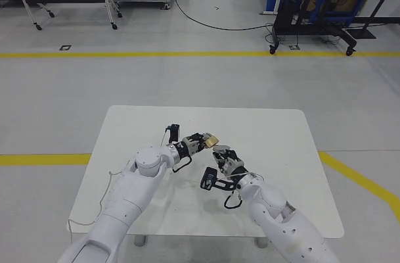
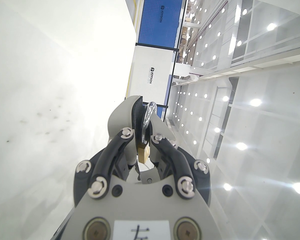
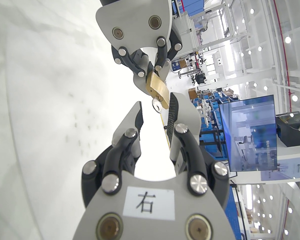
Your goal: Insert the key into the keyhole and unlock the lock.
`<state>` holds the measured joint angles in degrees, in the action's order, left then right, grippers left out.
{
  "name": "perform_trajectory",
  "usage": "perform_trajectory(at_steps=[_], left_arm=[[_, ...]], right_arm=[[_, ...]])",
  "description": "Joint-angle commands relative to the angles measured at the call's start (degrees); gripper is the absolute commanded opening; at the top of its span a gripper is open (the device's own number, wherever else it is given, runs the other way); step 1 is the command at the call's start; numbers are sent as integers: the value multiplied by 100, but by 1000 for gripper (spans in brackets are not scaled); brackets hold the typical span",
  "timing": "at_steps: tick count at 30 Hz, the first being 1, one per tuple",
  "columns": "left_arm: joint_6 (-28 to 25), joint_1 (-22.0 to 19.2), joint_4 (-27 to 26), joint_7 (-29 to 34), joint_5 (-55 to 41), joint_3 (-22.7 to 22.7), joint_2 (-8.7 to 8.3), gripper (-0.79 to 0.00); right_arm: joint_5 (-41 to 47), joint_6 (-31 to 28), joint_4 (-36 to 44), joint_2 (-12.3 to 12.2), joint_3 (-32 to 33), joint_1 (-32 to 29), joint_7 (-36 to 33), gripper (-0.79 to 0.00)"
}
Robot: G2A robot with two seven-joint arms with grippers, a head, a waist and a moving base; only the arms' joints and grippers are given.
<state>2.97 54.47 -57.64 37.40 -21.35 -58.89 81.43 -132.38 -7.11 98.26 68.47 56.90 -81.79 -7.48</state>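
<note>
The key (image 3: 156,106) sits in the keyhole at the bottom end of the lock (image 3: 158,87), so insertion looks done and the unlocking turn is left. Just short of the lock, the right gripper (image 3: 157,101) stands partly open, its fingers either side of the key's round head, not closed on it. Beyond the lock, the left gripper (image 3: 153,79) is clamped on the lock's upper part, holding it above the table (image 1: 272,131).

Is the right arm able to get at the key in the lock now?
Probably yes. The right gripper has its jaws open, the key lies right between their tips, and nothing blocks it. The left gripper holds the lock.
</note>
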Motion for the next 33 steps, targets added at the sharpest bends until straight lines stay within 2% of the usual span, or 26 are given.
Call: perform_trajectory(at_steps=[1, 4, 9, 16, 24, 33], left_arm=[[-19, -1, -2, 16, 31, 4, -2, -785], [-29, 12, 0, 37, 55, 16, -2, -785], [-40, 3, -2, 68, 112, 30, -4, -785], [-100, 1, -4, 119, 163, 56, -2, -785], [-483, 22, -87, 352, 245, 84, -10, -785], [-654, 50, -121, 396, 248, 55, -20, -785]], right_arm=[[89, -89, -33, 13, 5, 42, -10, -585], [245, -120, -77, 38, 6, 82, -46, -640], [390, -111, -135, 65, 52, 110, -99, -782], [988, -306, -176, 86, 202, 95, 75, -785], [2850, -1437, -528, 55, 771, 208, 907, -785], [3776, -2055, -725, -7, 1199, 196, 1357, -785]])
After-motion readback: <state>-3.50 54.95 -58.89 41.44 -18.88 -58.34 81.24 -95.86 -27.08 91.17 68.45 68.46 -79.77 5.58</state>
